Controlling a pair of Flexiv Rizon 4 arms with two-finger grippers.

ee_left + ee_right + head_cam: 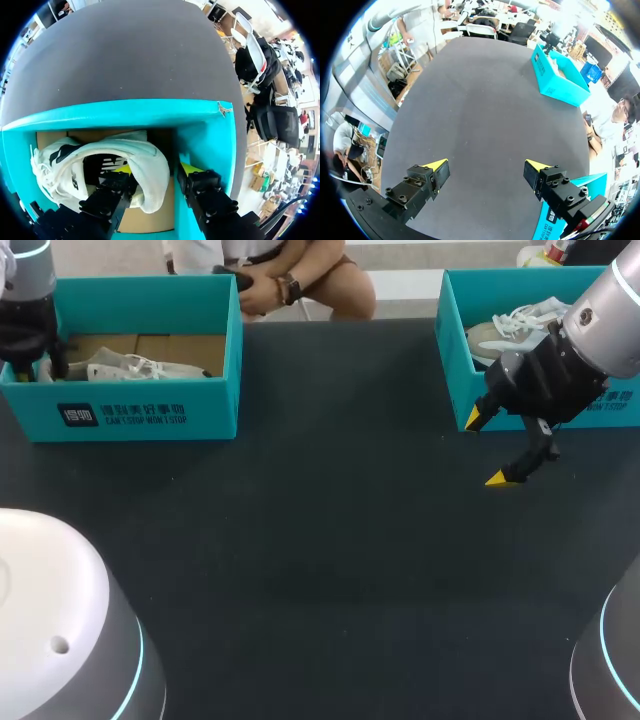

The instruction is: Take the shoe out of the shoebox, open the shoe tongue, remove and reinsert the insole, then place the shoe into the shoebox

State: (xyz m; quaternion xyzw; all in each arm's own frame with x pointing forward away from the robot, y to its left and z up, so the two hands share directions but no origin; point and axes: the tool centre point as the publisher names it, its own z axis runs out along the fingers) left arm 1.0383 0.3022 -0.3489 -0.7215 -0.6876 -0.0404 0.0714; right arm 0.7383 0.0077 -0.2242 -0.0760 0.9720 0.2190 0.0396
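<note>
Currently shoe (130, 367) lies in left box (150, 415), long axis 9-to-3 o'clock, heel at 9, between left fingers (200, 182), which are spread, unclamped. Right fingers (436, 167) apart, empty, over table (485, 100), well off.

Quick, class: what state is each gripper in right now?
Left gripper: open, straddling the heel of the white shoe in its shoebox.
Right gripper: open, empty, over the table.
</note>
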